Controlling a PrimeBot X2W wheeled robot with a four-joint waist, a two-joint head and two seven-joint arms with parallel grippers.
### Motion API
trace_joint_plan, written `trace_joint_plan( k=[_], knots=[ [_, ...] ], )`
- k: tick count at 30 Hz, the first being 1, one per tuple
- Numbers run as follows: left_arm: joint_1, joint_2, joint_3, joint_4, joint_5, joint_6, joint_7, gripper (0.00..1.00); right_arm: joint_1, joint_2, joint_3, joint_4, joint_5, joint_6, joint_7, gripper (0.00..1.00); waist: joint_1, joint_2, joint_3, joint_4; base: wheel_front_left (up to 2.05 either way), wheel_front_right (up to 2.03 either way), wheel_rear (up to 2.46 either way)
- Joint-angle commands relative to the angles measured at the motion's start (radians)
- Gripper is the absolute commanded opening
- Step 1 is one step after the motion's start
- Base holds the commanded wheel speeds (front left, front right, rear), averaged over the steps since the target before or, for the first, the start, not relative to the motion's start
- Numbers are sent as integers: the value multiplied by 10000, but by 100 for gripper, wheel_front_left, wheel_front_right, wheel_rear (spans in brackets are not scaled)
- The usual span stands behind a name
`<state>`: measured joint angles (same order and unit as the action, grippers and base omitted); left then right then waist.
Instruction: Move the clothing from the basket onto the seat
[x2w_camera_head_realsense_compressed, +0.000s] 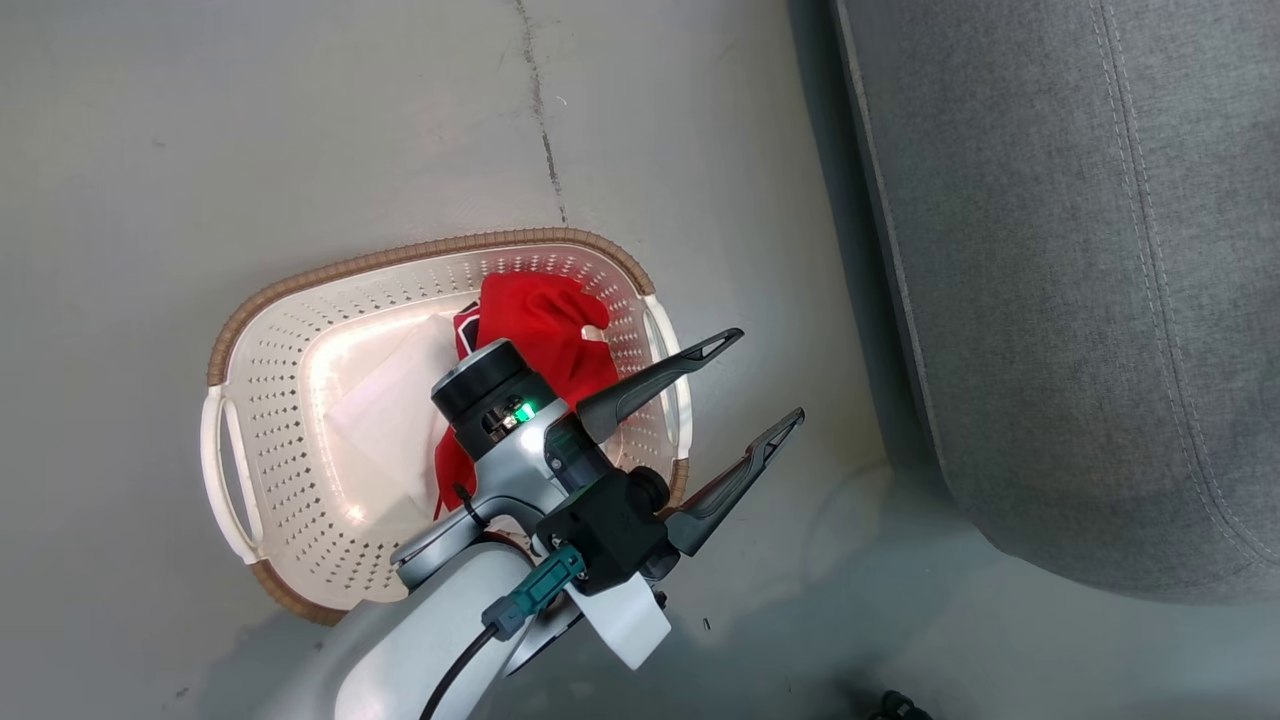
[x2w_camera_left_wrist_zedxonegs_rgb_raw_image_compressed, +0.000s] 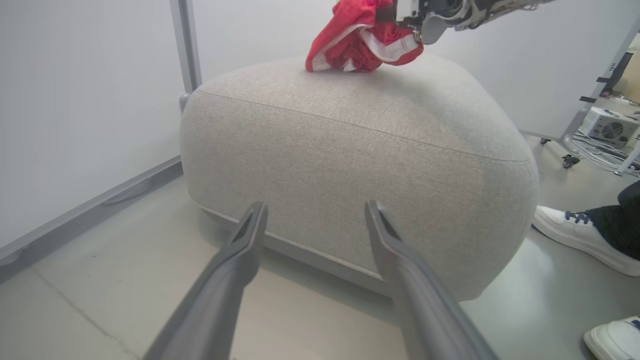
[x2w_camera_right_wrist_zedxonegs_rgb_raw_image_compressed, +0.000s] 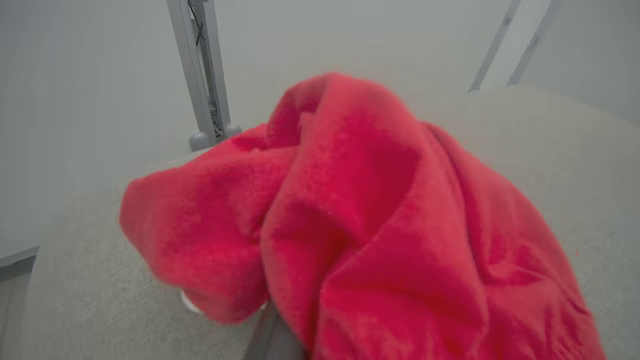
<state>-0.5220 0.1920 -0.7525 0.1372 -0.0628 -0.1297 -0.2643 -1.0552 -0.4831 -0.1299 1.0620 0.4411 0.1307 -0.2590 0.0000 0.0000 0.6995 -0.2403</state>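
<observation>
Red garment (x2w_camera_left_wrist_zedxonegs_rgb_raw_image_compressed: 360, 45) hangs clamped in right pincer (x2w_camera_left_wrist_zedxonegs_rgb_raw_image_compressed: 415, 25), touching seat (x2w_camera_left_wrist_zedxonegs_rgb_raw_image_compressed: 350, 150); left pincer (x2w_camera_head_realsense_compressed: 770, 375) gapes empty.

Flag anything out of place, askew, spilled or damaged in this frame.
Nothing is spilled. Two things stand out: a person's white shoes stand close beside the seat, inside the work area, and a dark crack runs across the floor beyond the basket. One red garment lies in the basket.
</observation>
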Motion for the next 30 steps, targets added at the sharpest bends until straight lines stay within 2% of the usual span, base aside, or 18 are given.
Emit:
trace_joint_plan(
  k=[1,4,5,6,7,15,18,24,30],
  knots=[
    [-140,29,27,11,16,-9,-1,100,-116,-65,313,336,190,2,128,0,0,0,16,5,0,0,0],
    [-131,36,-12,50,14,-9,-1,100,-198,-32,716,812,489,2,471,3,0,0,13,1,0,0,0],
    [-134,36,-11,63,4,-9,-1,100,-199,6,945,804,532,2,532,19,0,0,6,-3,0,0,0],
    [-142,36,3,79,-5,-9,-1,100,-208,-19,1066,804,674,2,517,46,0,0,-2,-12,0,0,0],
    [-151,32,16,97,-8,-9,-1,100,-206,-59,1162,808,814,0,451,100,0,0,-20,-23,0,0,0],
    [-106,-130,-16,164,-106,-9,-1,100,92,-109,2076,1034,1290,0,453,100,0,0,-500,-67,0,0,0],
    [-21,-272,-7,162,-124,-9,-1,100,279,185,2498,777,1682,2,597,100,0,0,-839,-121,0,0,0],
    [289,-507,-51,175,-245,-9,-1,100,896,-107,3585,737,2003,0,953,100,0,0,-1717,-229,0,0,0],
    [666,-787,208,156,-402,-9,-1,100,1321,-290,4546,1180,1741,0,1465,100,0,0,-2628,-370,0,0,0]
  ],
)
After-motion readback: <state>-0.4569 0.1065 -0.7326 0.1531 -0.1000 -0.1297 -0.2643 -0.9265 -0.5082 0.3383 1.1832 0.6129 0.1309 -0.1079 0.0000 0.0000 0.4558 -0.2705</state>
